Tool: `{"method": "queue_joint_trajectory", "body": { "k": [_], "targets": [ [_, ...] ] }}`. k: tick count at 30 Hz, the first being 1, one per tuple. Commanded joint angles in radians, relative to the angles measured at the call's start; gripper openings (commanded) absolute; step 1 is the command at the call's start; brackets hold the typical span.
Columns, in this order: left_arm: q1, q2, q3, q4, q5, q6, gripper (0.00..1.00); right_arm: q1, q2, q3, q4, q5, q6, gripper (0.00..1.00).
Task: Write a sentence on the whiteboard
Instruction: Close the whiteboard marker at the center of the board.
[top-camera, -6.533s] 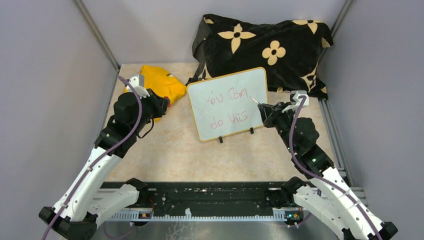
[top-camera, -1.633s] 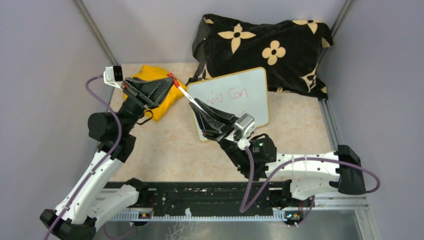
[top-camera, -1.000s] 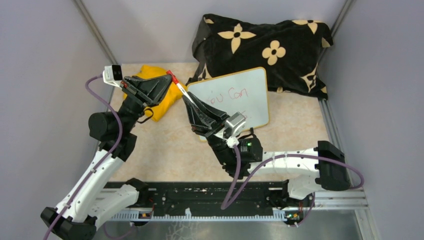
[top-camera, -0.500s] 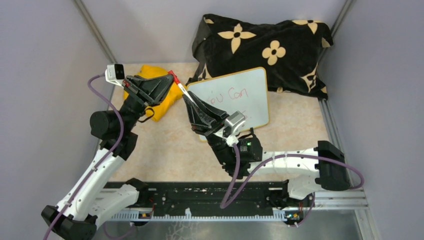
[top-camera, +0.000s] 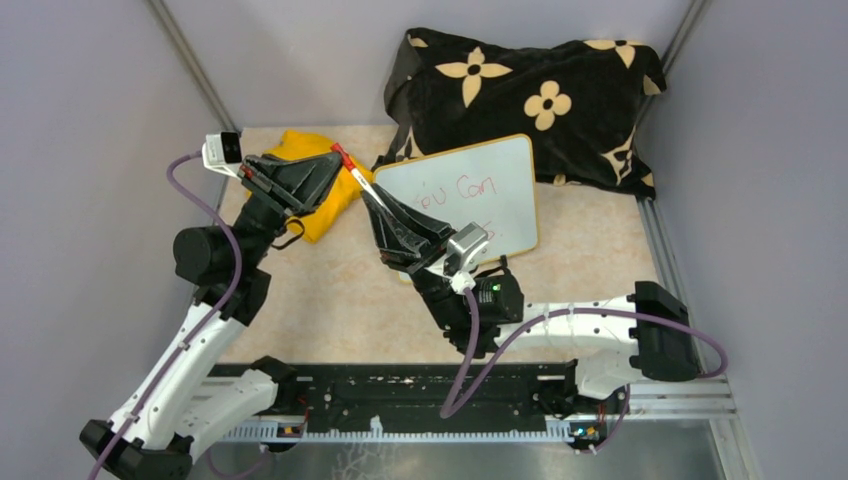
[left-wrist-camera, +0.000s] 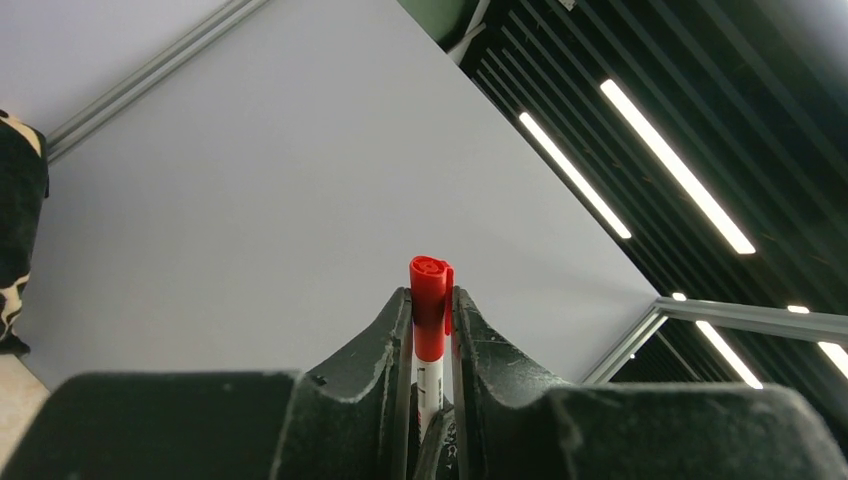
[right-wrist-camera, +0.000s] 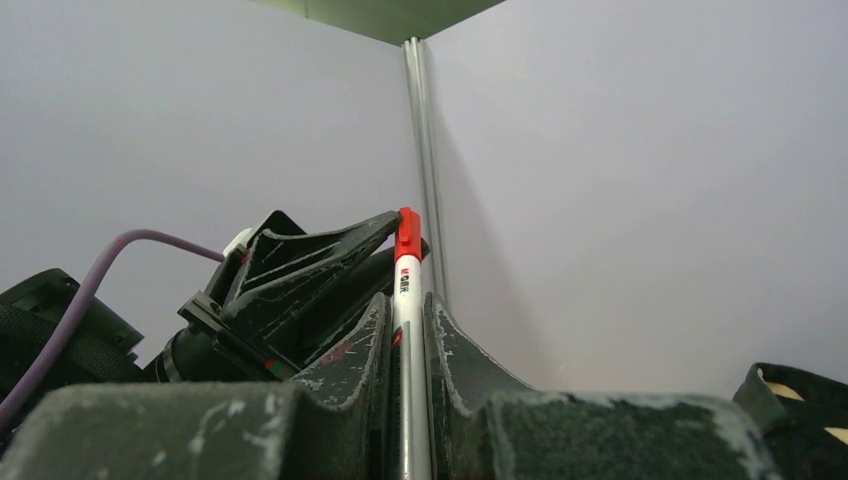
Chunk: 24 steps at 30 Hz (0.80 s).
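Two grey walls (top-camera: 90, 120) flank the beige table (top-camera: 330, 290), where your left gripper (top-camera: 339, 158) is clamped on the marker (top-camera: 357, 174) cap and your right gripper (top-camera: 373, 193) on its barrel; whiteboard (top-camera: 510, 160) stands before the pillow (top-camera: 560, 100), sentence (top-camera: 472, 187) partly hidden behind the right gripper, only "Can" legible.

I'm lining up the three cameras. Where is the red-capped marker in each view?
Top external: red-capped marker left of centre, slanting from left hand down to right hand.
Left wrist: marker bottom centre, upright, cap up.
Right wrist: marker bottom centre, upright, cap up.
Shared landmark: the left hand, at the red cap in all three.
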Motion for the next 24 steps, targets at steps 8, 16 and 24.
{"method": "queue_joint_trajectory", "body": {
  "k": [8,16,24],
  "targets": [
    [-0.003,-0.020,-0.013,-0.006,0.024,0.023,0.38,0.004,-0.038,0.044,0.037,-0.007,0.015,0.00],
    [-0.003,-0.059,-0.022,-0.008,-0.049,0.085,0.88,0.005,-0.083,0.006,0.007,-0.017,0.045,0.00],
    [-0.003,-0.026,0.062,-0.029,-0.020,0.214,0.87,0.006,-0.141,-0.041,-0.070,-0.053,0.129,0.00]
  ]
}}
